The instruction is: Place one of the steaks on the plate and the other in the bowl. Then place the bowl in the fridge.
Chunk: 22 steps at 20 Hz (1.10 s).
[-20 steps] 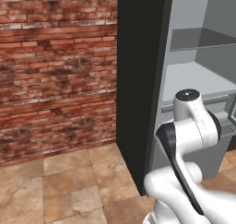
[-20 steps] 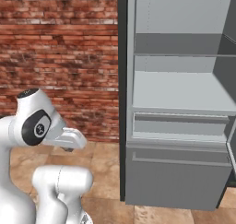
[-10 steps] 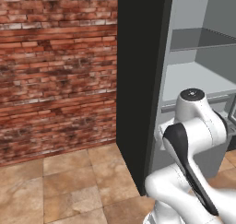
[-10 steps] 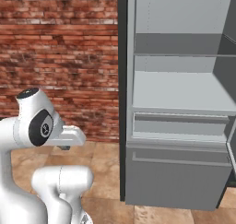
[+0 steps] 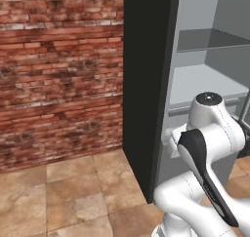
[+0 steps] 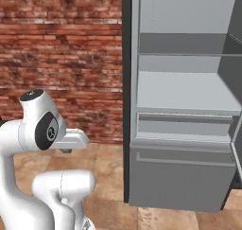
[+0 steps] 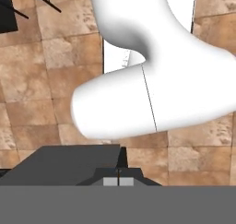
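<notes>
The fridge (image 6: 182,106) stands open in front of the base, against the brick wall (image 5: 58,70), its black side panel toward the left camera. Its pale grey shelves look bare: I see no bowl on any shelf, and no steaks or plate anywhere in these views, so where they sit I cannot tell.

The tool (image 7: 118,172) is fully closed with nothing between its tips, and it points down at the tiled floor (image 7: 41,94) past the robot's own body, with the arm folded in close to the base.

The main risk, as I judge it, is that the task's last step is not done: an empty tool at an empty fridge suggests the bowl is somewhere else and must be fetched. The open door at the right edge of the right base view stands near the base's path; a careless turn or drive could clip it. An elbow swing from this folded pose could also strike the fridge frame.
</notes>
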Tool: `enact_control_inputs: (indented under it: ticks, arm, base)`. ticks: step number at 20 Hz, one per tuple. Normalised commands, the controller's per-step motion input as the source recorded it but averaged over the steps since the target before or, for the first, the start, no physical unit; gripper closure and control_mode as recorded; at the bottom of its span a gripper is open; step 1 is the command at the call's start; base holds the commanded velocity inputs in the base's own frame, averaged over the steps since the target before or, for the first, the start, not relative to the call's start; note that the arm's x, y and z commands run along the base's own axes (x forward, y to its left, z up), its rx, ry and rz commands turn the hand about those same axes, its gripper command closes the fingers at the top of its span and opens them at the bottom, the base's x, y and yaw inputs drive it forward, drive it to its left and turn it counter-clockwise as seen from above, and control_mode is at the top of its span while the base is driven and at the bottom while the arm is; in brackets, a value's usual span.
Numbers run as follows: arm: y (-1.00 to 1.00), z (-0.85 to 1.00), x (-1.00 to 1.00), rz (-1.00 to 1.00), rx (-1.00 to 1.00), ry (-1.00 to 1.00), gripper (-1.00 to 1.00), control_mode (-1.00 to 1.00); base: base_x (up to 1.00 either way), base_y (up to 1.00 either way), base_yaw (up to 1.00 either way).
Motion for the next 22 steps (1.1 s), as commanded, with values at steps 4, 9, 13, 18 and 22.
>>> enact_control_inputs:
  ticks: [4, 9, 13, 18, 22]
  arm:
    - [0.00, 0.00, 0.00, 0.00, 0.00, 0.00, 1.00, 1.00]
    - [0.00, 0.00, 0.00, 0.00, 0.00, 0.00, 1.00, 1.00]
    - [0.00, 0.00, 0.00, 0.00, 0.00, 0.00, 1.00, 1.00]
    - [0.00, 0.00, 0.00, 0.00, 0.00, 0.00, 1.00, 1.00]
    - [0.00, 0.00, 0.00, 0.00, 0.00, 0.00, 1.00, 1.00]
  base:
    - [-0.46, 0.00, -0.16]
    - [-0.45, 0.01, -0.29]
    - [-0.38, 0.00, -0.36]
    - [-0.24, 0.00, -0.39]
    - [-0.13, 0.00, -0.37]
